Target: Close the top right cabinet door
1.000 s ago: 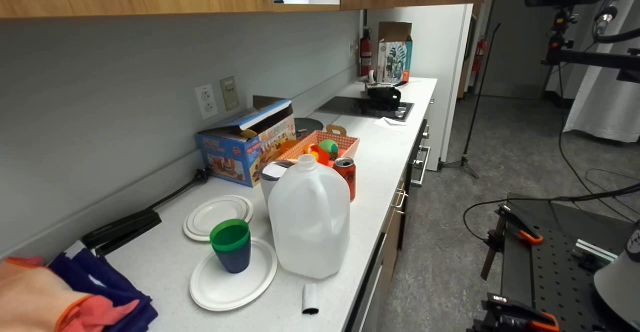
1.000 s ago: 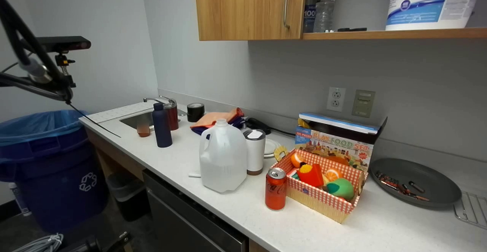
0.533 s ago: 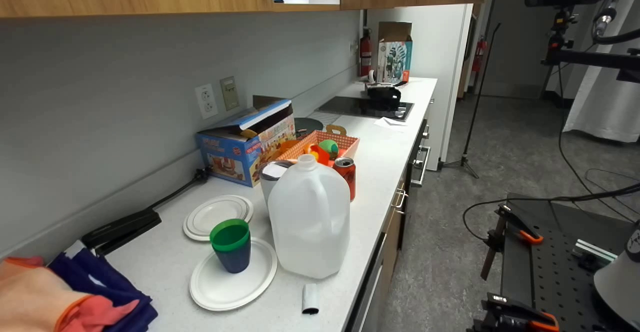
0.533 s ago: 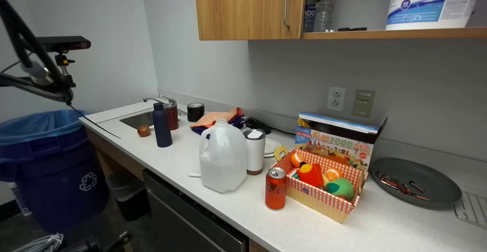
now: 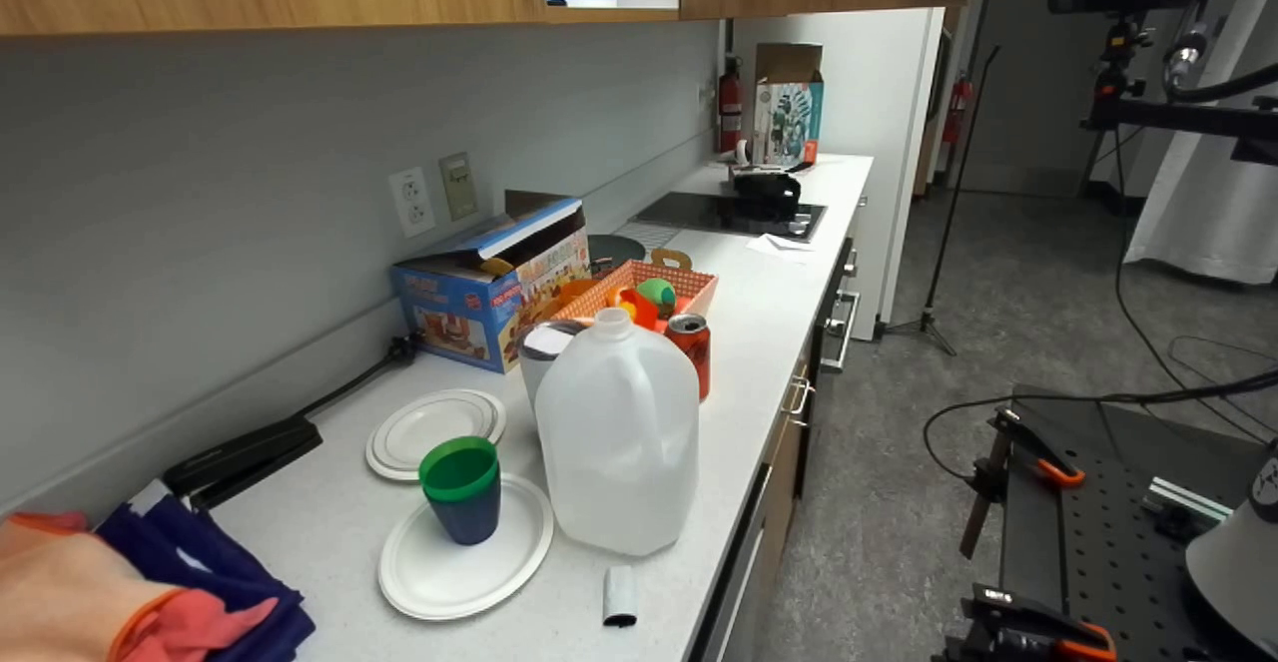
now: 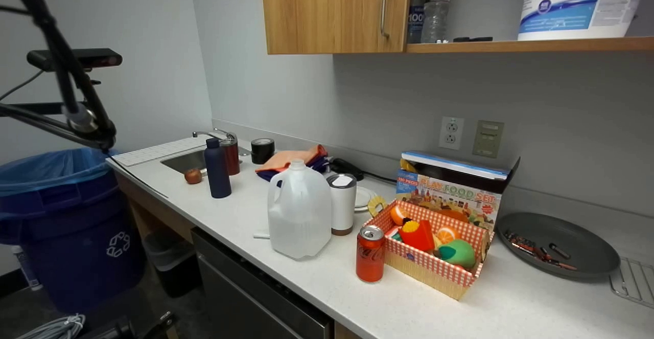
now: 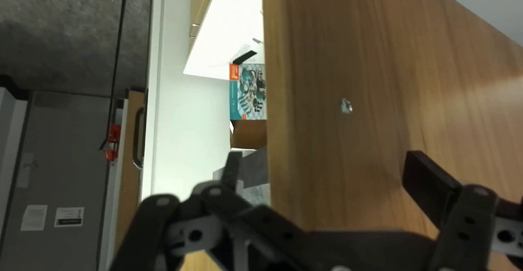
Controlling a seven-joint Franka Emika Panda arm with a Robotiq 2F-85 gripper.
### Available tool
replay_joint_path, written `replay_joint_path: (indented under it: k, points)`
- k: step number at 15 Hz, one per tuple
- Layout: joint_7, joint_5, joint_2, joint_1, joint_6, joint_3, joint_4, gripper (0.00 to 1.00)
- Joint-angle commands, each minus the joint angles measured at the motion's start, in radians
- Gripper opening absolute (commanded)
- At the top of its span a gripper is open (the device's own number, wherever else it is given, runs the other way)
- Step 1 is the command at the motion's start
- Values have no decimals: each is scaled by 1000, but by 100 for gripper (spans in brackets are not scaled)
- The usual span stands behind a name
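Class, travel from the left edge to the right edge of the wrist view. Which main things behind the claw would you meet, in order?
Gray door → red fire extinguisher → white panel → printed box → open wooden cabinet door.

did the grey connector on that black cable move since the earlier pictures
Yes: in an exterior view, the grey connector has shifted right and down against the black camera.

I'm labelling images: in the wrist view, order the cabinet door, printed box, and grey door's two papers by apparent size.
1. Cabinet door
2. Printed box
3. Left paper, right paper: too alike to rank
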Motion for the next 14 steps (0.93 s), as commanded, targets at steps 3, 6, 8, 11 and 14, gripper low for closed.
replay_joint_path:
  k: [3,6,8,11,14]
  points:
    - [-96,104,-19,30,60,-16,10,100]
    - [-198,187,-69,68,44,-31,-15,100]
    - [-267,240,-101,93,26,-41,-21,100]
    - [-348,300,-142,126,22,-48,-23,100]
    - [-397,339,-157,156,34,-50,-10,100]
